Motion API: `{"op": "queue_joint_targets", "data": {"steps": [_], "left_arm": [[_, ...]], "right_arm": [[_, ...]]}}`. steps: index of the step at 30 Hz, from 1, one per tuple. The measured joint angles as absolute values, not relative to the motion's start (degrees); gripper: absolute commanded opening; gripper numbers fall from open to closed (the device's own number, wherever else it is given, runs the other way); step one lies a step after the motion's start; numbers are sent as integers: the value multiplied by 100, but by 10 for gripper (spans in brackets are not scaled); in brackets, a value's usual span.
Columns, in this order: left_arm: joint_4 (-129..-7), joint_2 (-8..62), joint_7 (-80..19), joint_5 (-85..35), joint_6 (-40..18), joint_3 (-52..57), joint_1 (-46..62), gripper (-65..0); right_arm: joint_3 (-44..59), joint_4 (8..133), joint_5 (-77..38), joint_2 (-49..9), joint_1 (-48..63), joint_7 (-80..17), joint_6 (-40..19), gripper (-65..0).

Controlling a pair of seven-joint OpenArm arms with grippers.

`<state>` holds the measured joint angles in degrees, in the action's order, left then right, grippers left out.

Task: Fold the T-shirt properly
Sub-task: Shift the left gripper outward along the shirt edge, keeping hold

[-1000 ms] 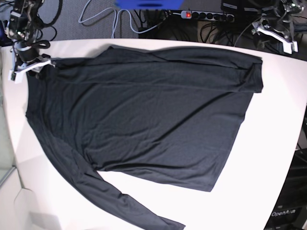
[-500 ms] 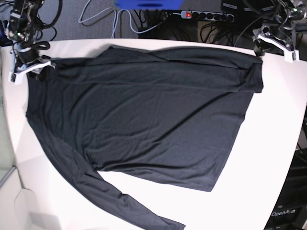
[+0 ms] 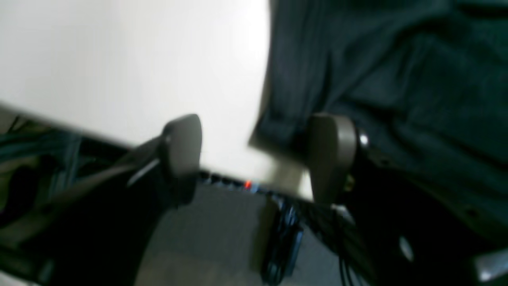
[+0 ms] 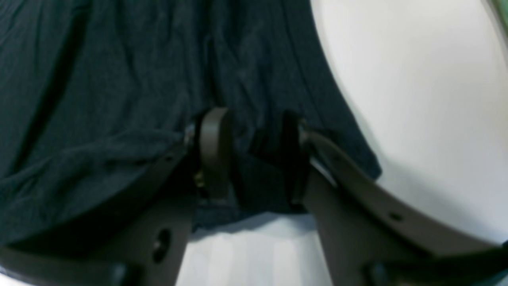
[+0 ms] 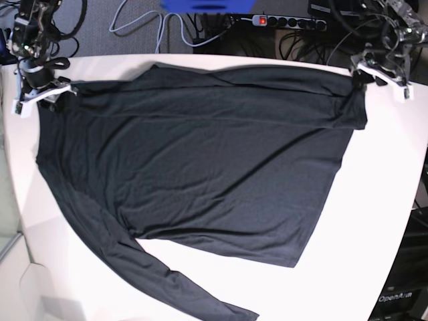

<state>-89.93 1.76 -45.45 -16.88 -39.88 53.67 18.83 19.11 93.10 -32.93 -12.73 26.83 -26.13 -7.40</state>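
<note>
The black T-shirt [image 5: 200, 154] lies spread flat on the white table [image 5: 381, 200], with one long sleeve running to the near edge. My right gripper [image 5: 41, 93] is at the shirt's far left corner. In the right wrist view it [image 4: 254, 157] is part open over the T-shirt [image 4: 119, 79]. My left gripper [image 5: 382, 72] hovers at the shirt's far right corner. In the left wrist view it [image 3: 256, 155] is open, with the edge of the T-shirt [image 3: 397, 79] reaching between the fingers near the table's rim.
A power strip [image 5: 287, 21] with a red light and loose cables [image 5: 140, 27] lie on the floor behind the table. The table's far edge runs just behind both grippers. Bare white table shows right of the shirt.
My left gripper has moved down and inward from behind the table to the shirt's far right corner. My right gripper and the shirt have not moved.
</note>
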Motion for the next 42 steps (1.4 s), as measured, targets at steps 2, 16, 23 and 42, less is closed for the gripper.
{"op": "queue_joint_targets", "data": {"steps": [2, 16, 23, 42], "left_arm": [[-8947, 178, -4495, -1778, -3988, 5371, 1894, -250], [-8962, 43, -4401, -1785, -3988, 4998, 1822, -250], [-8978, -93, -4331, -1822, -4025, 5022, 1839, -252], [-9000, -80, -4724, -1848, -4010, 5019, 1806, -635]], "right_arm": [[1911, 9310, -3293, -1273, 2681, -2613, -740, -421], [1911, 9310, -3293, -1286, 2681, -2615, -740, -421], [1911, 9310, -3293, -1288, 2679, -2615, -740, -421], [1918, 9310, -3295, -1323, 2672, -2624, -742, -418]]}}
